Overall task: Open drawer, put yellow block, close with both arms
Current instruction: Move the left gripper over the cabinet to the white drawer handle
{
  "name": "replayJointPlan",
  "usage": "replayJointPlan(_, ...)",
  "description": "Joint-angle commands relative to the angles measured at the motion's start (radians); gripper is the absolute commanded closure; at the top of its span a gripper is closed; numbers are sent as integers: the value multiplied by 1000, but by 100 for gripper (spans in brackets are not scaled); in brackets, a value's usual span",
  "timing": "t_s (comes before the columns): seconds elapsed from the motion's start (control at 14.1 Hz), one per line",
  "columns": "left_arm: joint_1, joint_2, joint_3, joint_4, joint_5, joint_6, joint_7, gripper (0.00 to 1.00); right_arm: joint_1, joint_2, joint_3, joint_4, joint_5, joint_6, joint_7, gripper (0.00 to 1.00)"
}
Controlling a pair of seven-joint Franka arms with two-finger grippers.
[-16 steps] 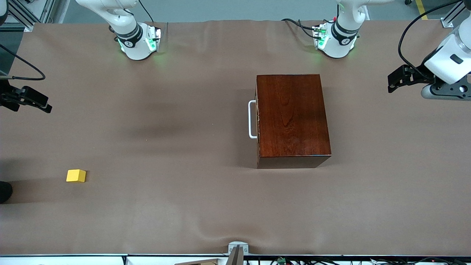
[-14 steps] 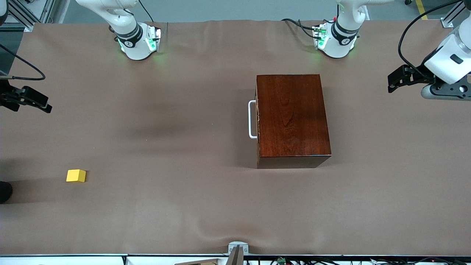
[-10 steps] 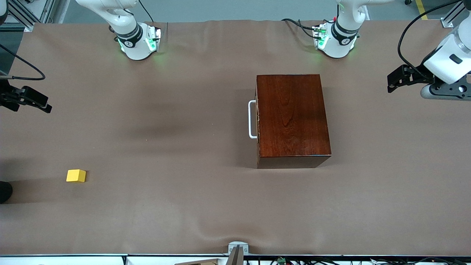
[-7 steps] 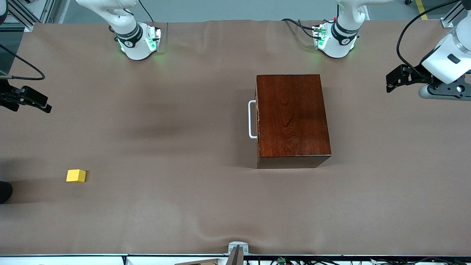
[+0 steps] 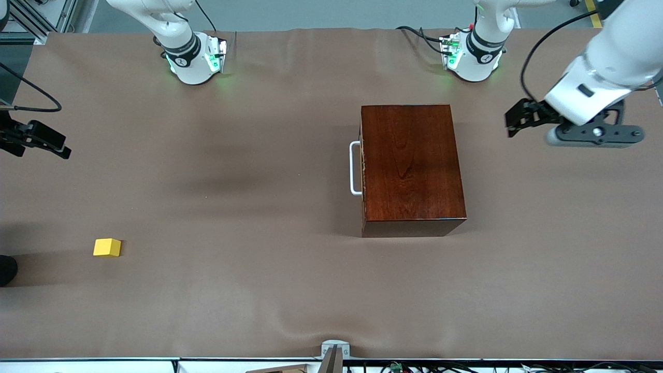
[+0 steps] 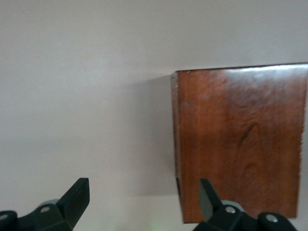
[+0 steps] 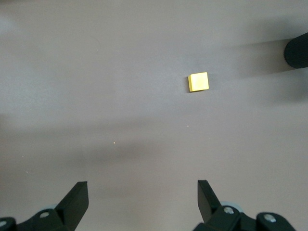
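Note:
The dark reddish-brown wooden box stands mid-table, nearer the left arm's end. Its drawer is shut, with the white handle facing the right arm's end. The yellow block lies alone on the cloth near the right arm's end, nearer the front camera. My left gripper hangs open in the air beside the box on the side away from the handle, and the left wrist view shows the box past its fingertips. My right gripper waits open over the table's end, with the block ahead of it.
A brown cloth covers the table. A dark round object sits at the table's edge near the block. A small metal bracket marks the edge nearest the front camera. Cables lie by the left arm's base.
The left arm has swung in from the table's end toward the box, mostly in the last half second. The right arm, block and box have not moved.

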Motion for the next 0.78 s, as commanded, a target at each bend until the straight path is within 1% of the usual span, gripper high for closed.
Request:
replayJointPlan(0.0,-9,70,-49,95,12,-13,-113,0,-15,-20,9,-7,4,-4,-2,0)
replayJointPlan(0.14,-47,93,-55,121,15,-12,-201,0,-16,-20,7,1,4,-4,-1,0)
replayJointPlan(0.28,-90,122,-55,167,15,-13,-290,0,-33,-20,9,1,6,-4,-5,0)
replayJointPlan(0.5,-173,151,-49,190,16,-12,-420,0,-36,-20,10,4,7,-4,-7,0)
replayJointPlan(0.64,-224,205,-43,246,15,-9,-573,0,-36,-20,10,6,7,-4,-7,0)
replayJointPlan(0.71,-239,222,-47,257,15,9,-648,0,-36,-20,10,6,6,-4,-7,0)
